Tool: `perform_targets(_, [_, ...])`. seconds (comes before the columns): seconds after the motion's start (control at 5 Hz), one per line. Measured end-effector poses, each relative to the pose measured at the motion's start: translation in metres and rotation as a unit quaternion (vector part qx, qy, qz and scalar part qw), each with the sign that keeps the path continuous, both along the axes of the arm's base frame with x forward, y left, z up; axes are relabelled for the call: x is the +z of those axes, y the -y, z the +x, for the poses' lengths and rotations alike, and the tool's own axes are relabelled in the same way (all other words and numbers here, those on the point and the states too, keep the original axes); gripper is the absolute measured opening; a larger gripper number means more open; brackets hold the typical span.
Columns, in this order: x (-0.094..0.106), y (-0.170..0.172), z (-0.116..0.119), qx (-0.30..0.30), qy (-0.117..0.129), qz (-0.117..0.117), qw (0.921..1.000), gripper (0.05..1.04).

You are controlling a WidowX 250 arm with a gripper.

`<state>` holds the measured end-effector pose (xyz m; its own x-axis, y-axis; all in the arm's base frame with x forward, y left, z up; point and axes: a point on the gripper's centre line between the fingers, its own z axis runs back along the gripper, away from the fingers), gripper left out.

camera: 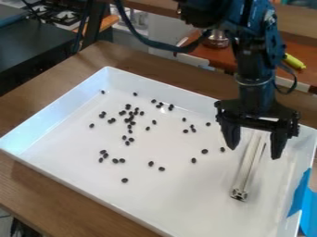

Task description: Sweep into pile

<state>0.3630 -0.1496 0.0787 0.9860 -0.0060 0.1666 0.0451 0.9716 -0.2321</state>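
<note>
gripper (254, 153) hangs in the right part of the pic, upper half, over the right side of the tray (180, 203), fingers pointing down. it's spread wide, w/ a big gap btwn the 2 fingers & nothing held. the pale bar (246, 172) is right of center, running from just under the gripper's middle down & a bit left, to an open, slotted end in the lower right. its upper part shows btwn the fingers, 1 finger to either side, w/ white tray visible btwn it & each finger. can't tell how high the tips are above it.

tray is white, shallow, w/ raised walls, & takes up most of the pic. in it: the bar & lots of small dark beans (124, 180), spread out, not in 1 pile. thickest bunch is left of center, upper half; another few sit close together lower left of that, & loose ones lie around them. a few more are mid-pic, incl. some just left of the gripper's left-hand finger as seen here, & one near that finger's tip.

tray's on a brown wood table (37, 185). blue tape (303, 203) is stuck on the tray's wall at the right edge. upper right, behind the arm: a shiny metal pot (217, 39) & a yellow-green thing (294, 61) on a reddish-brown surface. stove (62, 15) in the upper left.
</note>
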Motion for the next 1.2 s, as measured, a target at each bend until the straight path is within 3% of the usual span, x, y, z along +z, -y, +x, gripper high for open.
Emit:
perform_targets(0.4, [-0.020, -0.003, -0.008, 0.004, -0.024, 0.009, 0.9996, 0.999])
perform_targets(0.6, [-0.023, -0.005, -0.015, -0.003, -0.012, 0.017, 0.9998, 0.949])
perform_targets(1.0, [-0.028, -0.002, -0.018, -0.012, -0.009, 0.006, 0.9999, 0.404])
perform_targets(1.2, [-0.028, -0.003, -0.015, -0.010, -0.002, 0.001, 0.9999, 0.380])
